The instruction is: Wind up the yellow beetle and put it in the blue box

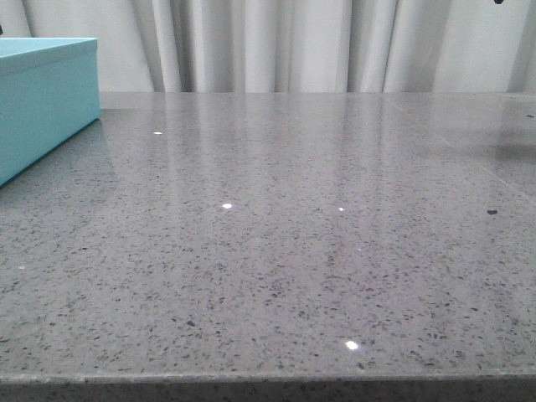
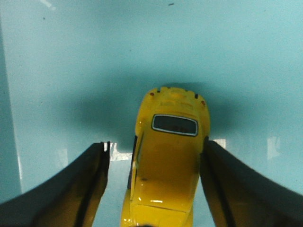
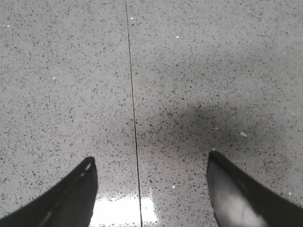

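In the left wrist view the yellow beetle [image 2: 168, 165] lies between the fingers of my left gripper [image 2: 157, 143], roof towards the camera, on the turquoise surface of the blue box [image 2: 71, 66]. The gripper is open. One finger [image 2: 90, 184] stands clear of the car with a strip of blue showing between them, and the other finger [image 2: 227, 184] is right against the car's side. In the front view the blue box [image 1: 42, 100] stands at the far left of the table, and neither arm shows there. My right gripper [image 3: 151, 157] hangs open over bare table, holding nothing.
The table is a grey speckled stone top [image 1: 276, 251] with a thin dark seam [image 3: 133, 118] running under the right gripper. White curtains [image 1: 293, 42] hang behind the table's far edge. A box wall shows at one edge of the left wrist view.
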`<state>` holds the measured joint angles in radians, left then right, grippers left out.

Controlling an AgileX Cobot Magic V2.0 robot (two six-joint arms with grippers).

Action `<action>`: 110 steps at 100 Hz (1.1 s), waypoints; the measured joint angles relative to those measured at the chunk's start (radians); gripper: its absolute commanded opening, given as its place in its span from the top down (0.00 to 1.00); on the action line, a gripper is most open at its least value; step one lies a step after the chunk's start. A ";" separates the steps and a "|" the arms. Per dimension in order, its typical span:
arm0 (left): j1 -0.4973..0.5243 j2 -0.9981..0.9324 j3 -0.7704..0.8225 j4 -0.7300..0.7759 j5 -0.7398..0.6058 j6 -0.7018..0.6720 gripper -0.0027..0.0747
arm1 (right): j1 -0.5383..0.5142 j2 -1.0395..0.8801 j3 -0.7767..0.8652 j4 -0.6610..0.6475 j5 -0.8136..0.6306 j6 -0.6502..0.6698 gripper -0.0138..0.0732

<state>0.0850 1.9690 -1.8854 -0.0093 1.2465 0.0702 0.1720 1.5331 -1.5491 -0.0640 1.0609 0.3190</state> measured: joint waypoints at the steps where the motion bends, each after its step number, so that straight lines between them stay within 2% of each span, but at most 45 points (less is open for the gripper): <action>1: 0.000 -0.002 0.000 0.000 0.000 0.000 0.43 | 0.000 0.000 0.000 0.000 0.000 0.000 0.27; 29: 0.000 -0.171 0.000 -0.047 -0.056 0.023 0.43 | 0.000 -0.022 0.007 0.000 -0.010 -0.036 0.27; 52: 0.000 -0.325 0.000 -0.079 -0.100 0.053 0.44 | 0.000 -0.133 0.098 0.000 -0.107 -0.046 0.27; 60: 0.000 -0.363 0.000 -0.109 -0.100 0.074 0.47 | 0.000 -0.184 0.138 0.000 -0.143 -0.048 0.28; 70: 0.000 -0.415 0.002 -0.166 -0.099 0.096 0.54 | 0.000 -0.249 0.192 0.000 -0.188 -0.052 0.36; 85: 0.000 -0.511 0.061 -0.245 -0.125 0.136 0.66 | 0.000 -0.337 0.274 0.000 -0.224 -0.052 0.57; 110: 0.000 -0.696 0.313 -0.257 -0.209 0.173 0.90 | 0.000 -0.501 0.434 0.000 -0.309 -0.052 0.81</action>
<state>0.0850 1.2735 -1.5723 -0.2658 1.0379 0.2436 0.1720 1.0320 -1.1148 -0.0640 0.7520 0.2671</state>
